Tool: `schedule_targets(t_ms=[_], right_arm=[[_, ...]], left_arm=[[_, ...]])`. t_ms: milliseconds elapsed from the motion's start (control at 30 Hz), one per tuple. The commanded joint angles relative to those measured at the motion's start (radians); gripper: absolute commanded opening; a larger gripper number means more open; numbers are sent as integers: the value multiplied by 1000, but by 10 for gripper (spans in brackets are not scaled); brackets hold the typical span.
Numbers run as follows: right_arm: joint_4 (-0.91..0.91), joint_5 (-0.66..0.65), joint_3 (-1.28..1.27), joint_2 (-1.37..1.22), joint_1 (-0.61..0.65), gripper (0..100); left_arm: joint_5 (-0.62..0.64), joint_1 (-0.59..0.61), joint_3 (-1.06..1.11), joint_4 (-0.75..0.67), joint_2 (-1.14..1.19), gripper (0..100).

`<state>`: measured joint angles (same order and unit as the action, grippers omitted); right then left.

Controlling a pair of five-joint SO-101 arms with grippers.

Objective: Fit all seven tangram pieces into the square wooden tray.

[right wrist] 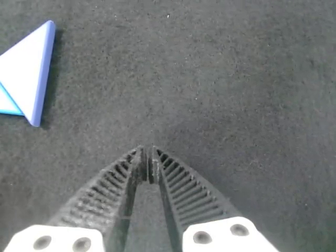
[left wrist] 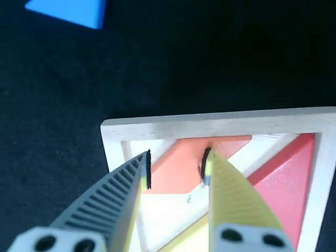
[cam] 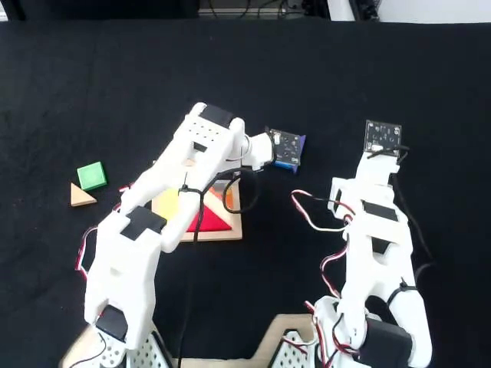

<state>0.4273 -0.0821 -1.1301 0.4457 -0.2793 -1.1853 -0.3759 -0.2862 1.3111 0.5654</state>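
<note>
The square wooden tray [left wrist: 210, 125] holds an orange piece [left wrist: 176, 168] in its corner, a red triangle [left wrist: 283, 178] and a yellow piece [left wrist: 194, 239]. My left gripper [left wrist: 176, 168] is part shut at the tray, with its tips on either side of part of the orange piece. A blue triangle [left wrist: 71, 11] lies on the cloth beyond the tray. My right gripper [right wrist: 147, 163] is shut with nothing in it, low over bare cloth, the blue triangle [right wrist: 26, 73] off to its side. In the high view the left arm covers much of the tray [cam: 230, 231].
A green square [cam: 92, 175] and a tan triangle [cam: 80, 195] lie together on the black cloth, left of the tray. The right arm [cam: 376, 230] stands apart, on the right side of the table.
</note>
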Motion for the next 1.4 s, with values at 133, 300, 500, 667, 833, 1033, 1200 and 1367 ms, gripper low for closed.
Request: schedule_targets(t_ms=[133, 300, 500, 667, 833, 1033, 1200, 1367], right_arm=[[-9, -2, 58, 28, 17, 34], [-6, -29, 56, 28, 72, 35], [12, -227, 47, 36, 207, 36], [307, -318, 294, 33, 310, 38], [592, -338, 602, -19, 494, 161], [712, -437, 812, -203, 687, 191], [689, -502, 875, -367, 801, 191], [652, -562, 912, -519, 853, 194]], left_arm=[[21, 108, -36, 331, -385, 183], [321, 257, 99, 423, -654, 184], [480, 564, 541, 302, -957, 181], [486, 811, 1052, 127, -1405, 185], [572, 977, 1442, 5, -1864, 185], [649, 977, 1584, -31, -2041, 185], [804, 981, 1705, -175, -2044, 185], [890, 986, 1794, -245, -2044, 185]])
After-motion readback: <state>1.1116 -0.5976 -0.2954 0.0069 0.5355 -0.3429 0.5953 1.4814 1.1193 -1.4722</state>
